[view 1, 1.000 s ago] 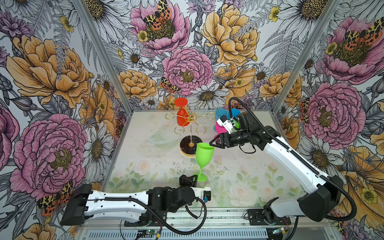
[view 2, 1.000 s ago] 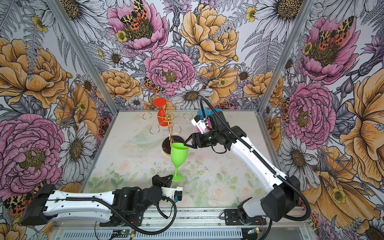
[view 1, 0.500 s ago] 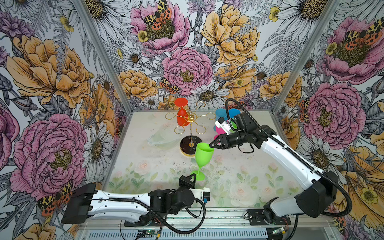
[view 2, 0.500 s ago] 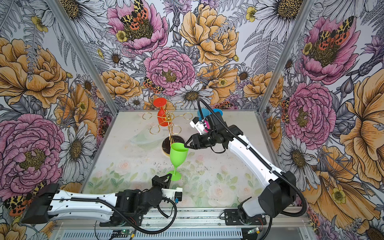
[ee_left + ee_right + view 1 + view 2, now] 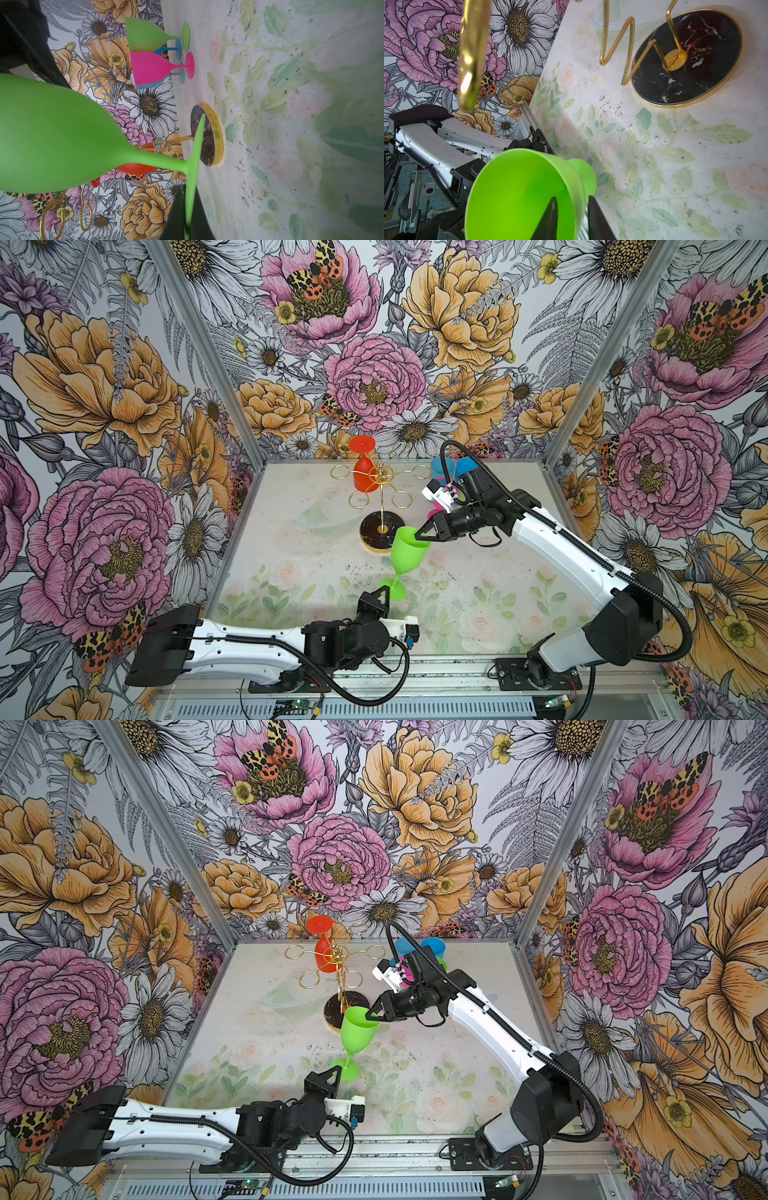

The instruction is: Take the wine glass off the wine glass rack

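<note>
A green wine glass (image 5: 409,549) (image 5: 358,1029) stands tilted above the table, in front of the wine glass rack. My left gripper (image 5: 383,593) (image 5: 188,189) is shut on the edge of its round foot. My right gripper (image 5: 420,533) (image 5: 572,197) straddles the bowl's rim, one finger inside and one outside, with a gap still showing beside the wall (image 5: 577,187). The gold wire wine glass rack (image 5: 381,485) (image 5: 336,959) rises from its black disc base (image 5: 691,62). A red wine glass (image 5: 365,472) hangs upside down from a far loop.
Blue (image 5: 440,468), pink (image 5: 151,66) and green (image 5: 149,35) glasses stand grouped at the back right, behind my right wrist. A clear see-through object (image 5: 324,516) lies left of the rack's base. Flowered walls close in the table on three sides.
My right gripper's jaws have narrowed around the green glass's rim. The left gripper has kept its hold on the foot, and the glass has barely shifted.
</note>
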`<state>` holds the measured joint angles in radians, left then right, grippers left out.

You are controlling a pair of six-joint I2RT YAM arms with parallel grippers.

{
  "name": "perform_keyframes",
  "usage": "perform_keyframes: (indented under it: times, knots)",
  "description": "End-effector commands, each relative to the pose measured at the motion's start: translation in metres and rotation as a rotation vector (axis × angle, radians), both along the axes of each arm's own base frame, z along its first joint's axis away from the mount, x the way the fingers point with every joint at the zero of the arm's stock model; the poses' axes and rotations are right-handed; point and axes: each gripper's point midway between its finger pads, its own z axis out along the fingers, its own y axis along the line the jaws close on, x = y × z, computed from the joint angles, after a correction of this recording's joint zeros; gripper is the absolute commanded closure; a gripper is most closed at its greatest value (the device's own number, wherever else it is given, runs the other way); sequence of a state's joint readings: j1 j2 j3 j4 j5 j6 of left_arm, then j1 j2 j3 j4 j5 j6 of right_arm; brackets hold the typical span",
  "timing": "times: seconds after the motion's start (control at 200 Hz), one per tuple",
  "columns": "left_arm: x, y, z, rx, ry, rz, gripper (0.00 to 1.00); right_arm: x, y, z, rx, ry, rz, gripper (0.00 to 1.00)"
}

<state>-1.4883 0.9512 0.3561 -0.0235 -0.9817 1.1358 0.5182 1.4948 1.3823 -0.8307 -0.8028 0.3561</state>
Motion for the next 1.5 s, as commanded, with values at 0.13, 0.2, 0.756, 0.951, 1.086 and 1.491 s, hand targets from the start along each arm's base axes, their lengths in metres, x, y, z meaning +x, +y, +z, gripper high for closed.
perform_keyframes:
  times: [0.13,0.2,0.756,0.951,1.086,1.491]
  knots:
    - [0.004,0.004,0.009,-0.029,-0.054,0.033,1.0,-0.001,0.006,0.011,0.031,-0.02,0.032,0.85]
    - [0.004,0.004,0.009,-0.03,-0.054,0.033,1.0,-0.001,0.007,0.009,0.029,-0.016,0.034,0.9]
    - [-0.003,0.004,0.009,-0.086,0.008,0.004,0.67,0.005,-0.001,0.02,0.004,-0.087,-0.013,1.0]
    - [-0.008,0.002,0.007,-0.108,0.069,-0.011,0.49,0.012,-0.015,0.037,0.003,-0.155,-0.067,1.0]
    - [-0.009,0.0,0.004,-0.107,0.086,-0.016,0.4,0.017,-0.027,0.049,-0.005,-0.21,-0.116,1.0]
    - [-0.012,-0.007,0.029,-0.304,0.164,-0.017,0.2,0.036,-0.058,0.057,-0.082,-0.33,-0.232,1.0]
